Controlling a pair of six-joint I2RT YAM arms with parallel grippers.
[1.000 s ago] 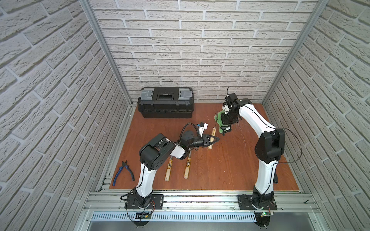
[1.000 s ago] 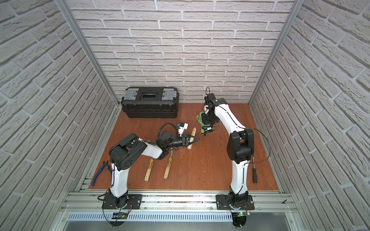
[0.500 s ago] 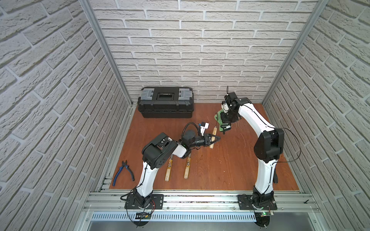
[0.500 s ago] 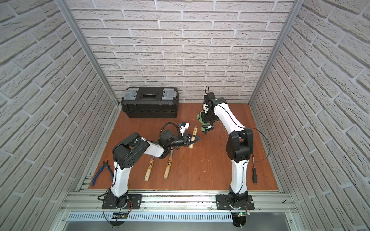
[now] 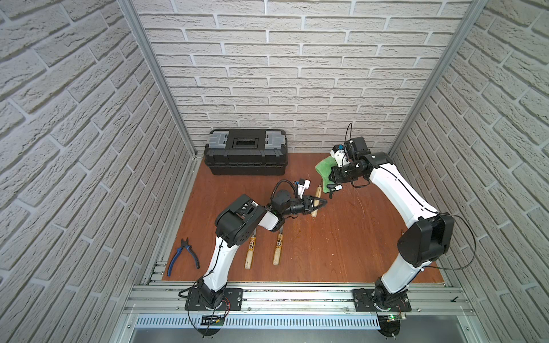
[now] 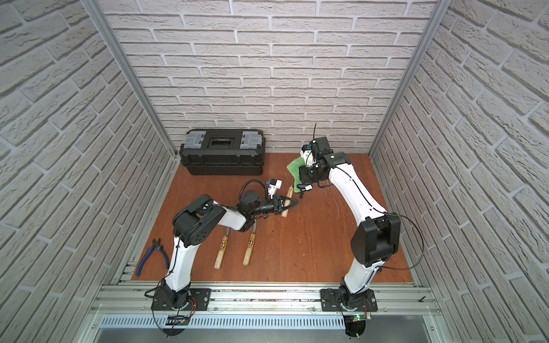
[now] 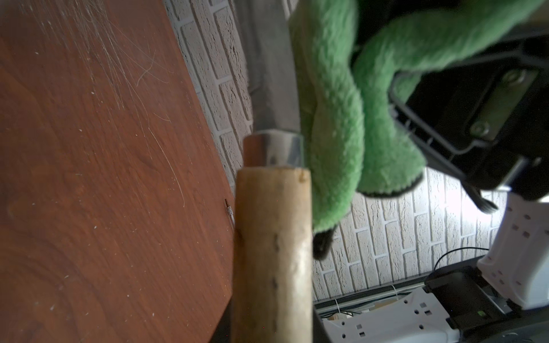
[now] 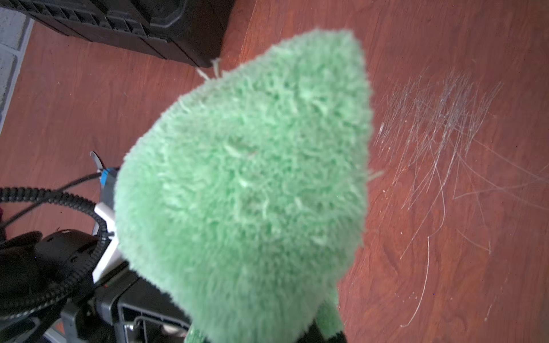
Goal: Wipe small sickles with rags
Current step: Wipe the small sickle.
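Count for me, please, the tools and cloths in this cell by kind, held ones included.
Sickles: 3
Green rag: 1
Blue-handled pliers: 1
Black toolbox: 1
Black-handled screwdriver: 1
Total: 7

One small sickle (image 7: 273, 252), with a pale wooden handle and a grey blade, is sitting clamped in the left claw (image 5: 322, 203). Its blade is reaching past the fingertips, touching the green fluffy rag (image 5: 324, 170), which is hanging folded from the right claw (image 5: 330, 184). Well behind the left claw, a second sickle (image 5: 250, 250) and a third sickle (image 5: 277, 249) are lying side by side.
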